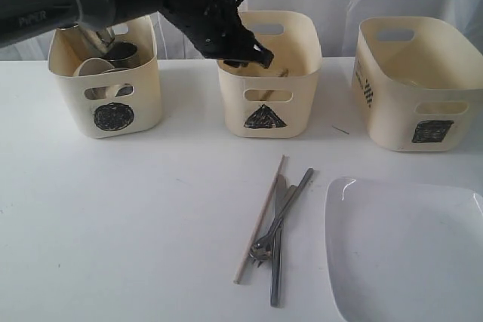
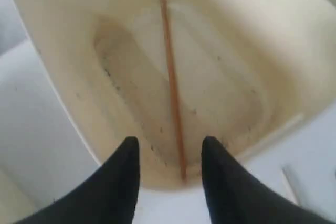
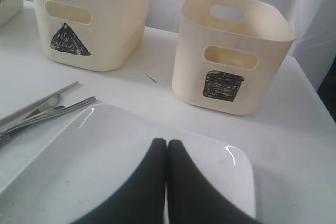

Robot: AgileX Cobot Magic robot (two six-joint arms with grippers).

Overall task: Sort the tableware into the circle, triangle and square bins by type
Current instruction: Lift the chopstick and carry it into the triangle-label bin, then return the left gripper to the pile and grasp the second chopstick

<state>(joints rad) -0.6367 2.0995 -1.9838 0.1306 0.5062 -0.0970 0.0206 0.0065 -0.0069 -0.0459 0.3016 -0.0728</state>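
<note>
Wide white counter in front of you, and the large white plate sits at its near right corner. Along the back stand three cream tubs: the circle bin on the left with steel mugs inside, the triangle bin in the middle, the square bin on the right. Your left gripper hangs over the triangle bin, fingers parted, nothing between them. Your right gripper hovers above the plate, pressed closed and empty. Metal cutlery lies crossed on the counter just left of the plate, one wooden chopstick alongside it. A second chopstick lies flat on the triangle bin's floor.
</note>
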